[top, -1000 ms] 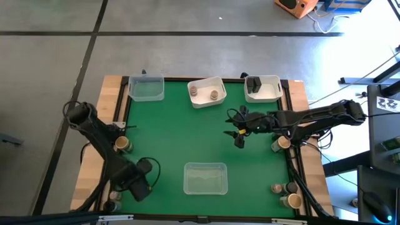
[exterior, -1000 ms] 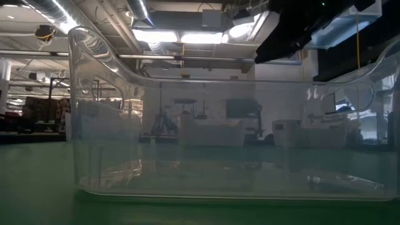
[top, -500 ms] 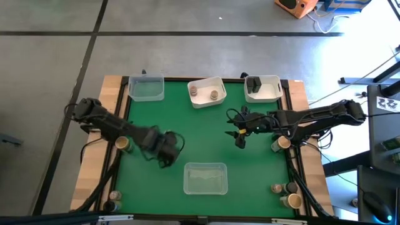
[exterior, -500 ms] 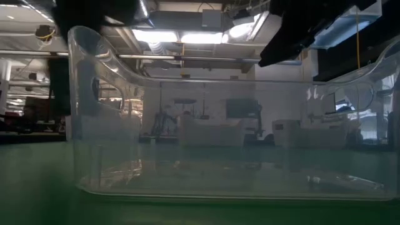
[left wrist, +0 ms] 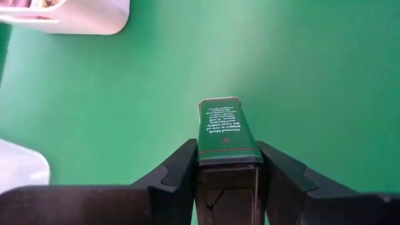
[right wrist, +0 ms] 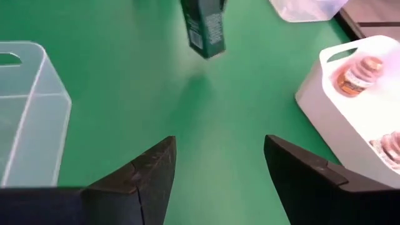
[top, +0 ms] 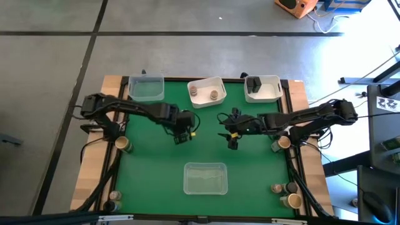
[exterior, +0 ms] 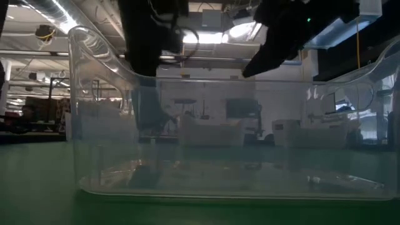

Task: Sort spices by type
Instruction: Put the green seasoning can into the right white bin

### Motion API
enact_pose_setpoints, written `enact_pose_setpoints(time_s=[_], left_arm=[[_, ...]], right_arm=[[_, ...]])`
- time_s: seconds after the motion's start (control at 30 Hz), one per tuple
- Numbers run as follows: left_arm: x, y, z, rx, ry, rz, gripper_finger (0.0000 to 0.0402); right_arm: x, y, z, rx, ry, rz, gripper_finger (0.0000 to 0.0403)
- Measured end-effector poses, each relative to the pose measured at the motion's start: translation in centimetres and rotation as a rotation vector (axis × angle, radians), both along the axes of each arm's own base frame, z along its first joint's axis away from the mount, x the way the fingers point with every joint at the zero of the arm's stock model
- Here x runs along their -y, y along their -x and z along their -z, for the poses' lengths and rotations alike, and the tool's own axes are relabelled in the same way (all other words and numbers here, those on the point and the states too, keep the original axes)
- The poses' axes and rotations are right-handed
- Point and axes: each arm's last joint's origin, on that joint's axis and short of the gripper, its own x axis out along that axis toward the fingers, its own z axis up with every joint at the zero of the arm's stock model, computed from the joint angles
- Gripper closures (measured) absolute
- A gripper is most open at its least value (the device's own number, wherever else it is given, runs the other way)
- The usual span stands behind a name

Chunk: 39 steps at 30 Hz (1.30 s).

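Note:
My left gripper hangs over the middle of the green mat, shut on a green rectangular spice tin with small print. The right wrist view shows the same tin above the mat. My right gripper stands open a little to the right of it, with nothing between its fingers. Two round spice jars stand in the white middle tray at the far edge. More jars stand on the wooden border. My left gripper pinches the tin's upper end by its two narrow sides between its two fingers. The fingers come steeply from above and lie along the tin. The tin hangs below them, clear of the mat.
A clear tray sits near the front edge and fills the low view. Another clear tray stands far left. A white tray far right holds a dark thing. Open mat lies between the trays.
My left gripper has swung from the table's near left corner toward the far edge and the right, to the middle of the mat, rolling its wrist as it went. My right gripper has shifted a little toward the left.

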Motion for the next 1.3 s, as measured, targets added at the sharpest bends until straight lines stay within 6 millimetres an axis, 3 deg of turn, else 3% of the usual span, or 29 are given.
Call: enact_pose_setpoints(time_s=[0.2, 0.33, 0.6, 0.83, 1.13, 1.3], left_arm=[[-1.8, -2.0, 3.3, -0.036, 0.067, 0.023, 0.0274], [-2.0, -2.8, 4.2, -0.016, 0.108, 0.033, 0.0274], [-2.9, -2.9, 4.1, 0.012, 0.121, 0.004, 0.0274], [-4.3, -2.8, 4.0, 0.037, 0.162, -0.018, 0.0273], [-5.0, -2.6, 3.9, 0.042, 0.190, -0.067, 0.0182], [-4.5, -2.8, 2.3, 0.091, 0.191, -0.071, 0.0155]], right_arm=[[0.6, -1.4, 1.2, 0.004, 0.026, -0.033, 0.0162], [0.7, -2.3, 2.1, 0.007, 0.007, -0.050, 0.0162], [0.6, -3.6, 3.9, -0.001, -0.015, -0.072, 0.0162], [0.7, -3.7, 3.9, 0.019, 0.004, -0.048, 0.0162], [0.7, -3.9, 3.6, 0.057, -0.005, -0.042, 0.0162], [0.7, -3.9, 3.6, 0.057, -0.005, -0.043, 0.0162]])
